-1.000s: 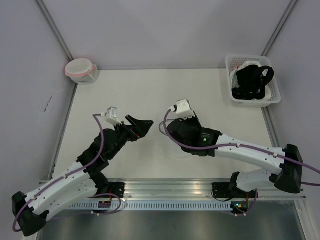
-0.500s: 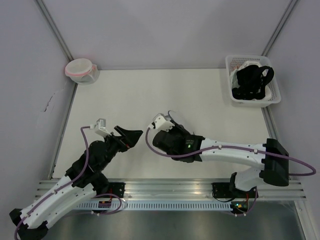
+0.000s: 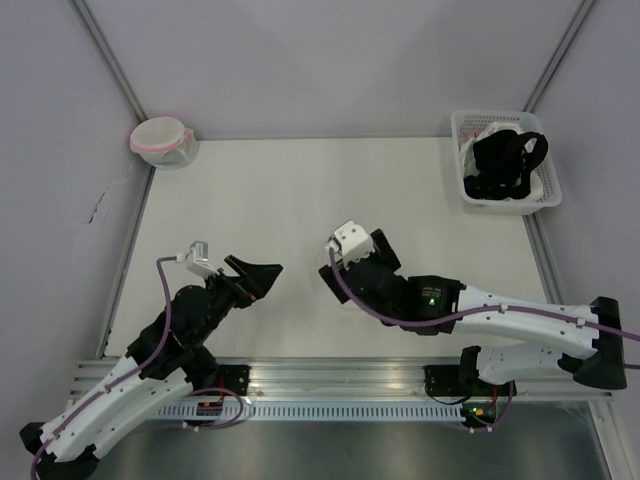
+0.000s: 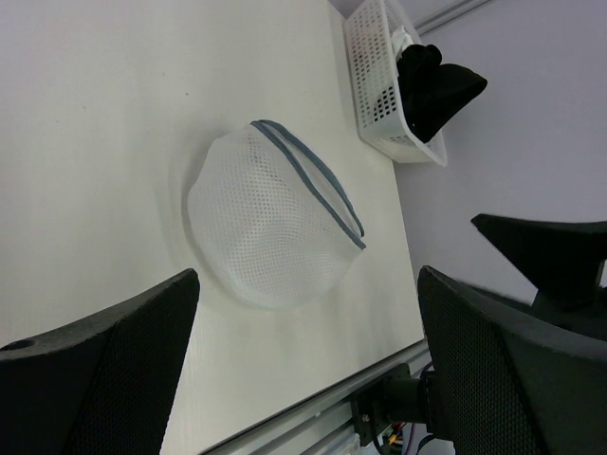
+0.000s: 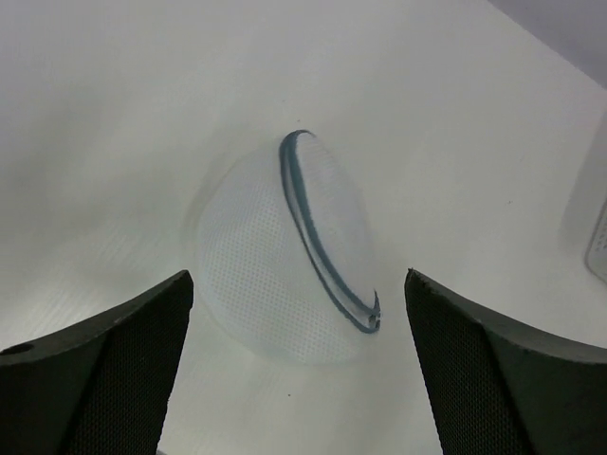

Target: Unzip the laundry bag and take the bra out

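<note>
The laundry bag (image 5: 285, 256), a round white mesh pouch with a grey-blue rim, lies on the table with nothing dark showing through the mesh. My right gripper (image 5: 296, 275) hovers over it, jaws wide open and holding nothing. The left wrist view shows the laundry bag (image 4: 270, 223) beyond my left gripper (image 4: 308, 275), which is also open and apart from it. From above, the right gripper (image 3: 338, 275) covers most of the bag, and the left gripper (image 3: 255, 272) points at it from the left. The black bra (image 3: 508, 165) lies in the white basket at the far right.
The white slotted basket (image 3: 470, 190) stands at the table's back right corner and also shows as a basket (image 4: 365, 57) in the left wrist view. A round white pouch with a pink rim (image 3: 162, 140) sits at the back left corner. Grey walls close in the table.
My right gripper has gone from shut to wide open and shifted left, then slightly back right. The left arm has drawn back toward the near left.
</note>
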Controlling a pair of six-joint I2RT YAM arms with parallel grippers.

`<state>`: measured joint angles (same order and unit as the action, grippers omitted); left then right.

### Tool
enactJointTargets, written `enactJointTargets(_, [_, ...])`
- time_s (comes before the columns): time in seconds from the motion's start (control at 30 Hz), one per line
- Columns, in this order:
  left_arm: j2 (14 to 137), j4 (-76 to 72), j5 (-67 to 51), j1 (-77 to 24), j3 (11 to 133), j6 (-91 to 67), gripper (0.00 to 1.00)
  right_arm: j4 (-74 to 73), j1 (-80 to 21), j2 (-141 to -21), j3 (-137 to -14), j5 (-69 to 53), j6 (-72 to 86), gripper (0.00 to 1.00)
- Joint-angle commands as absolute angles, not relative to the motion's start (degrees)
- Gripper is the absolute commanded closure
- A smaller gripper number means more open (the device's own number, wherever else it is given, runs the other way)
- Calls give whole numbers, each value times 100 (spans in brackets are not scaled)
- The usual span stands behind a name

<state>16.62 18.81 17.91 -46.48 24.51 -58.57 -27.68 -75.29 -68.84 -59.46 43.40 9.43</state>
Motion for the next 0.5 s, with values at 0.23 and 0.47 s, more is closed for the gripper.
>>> enactJointTargets(0.23, [1697,1960,881,-4641,2364,-5643,0,-2954,-6110,-6514,-5529,3930,2846,2])
enactJointTargets(0.47, [1538,1960,378,-4641,2171,-5476,0,-2715,-5977,-5397,-4992,3156,3076,2])
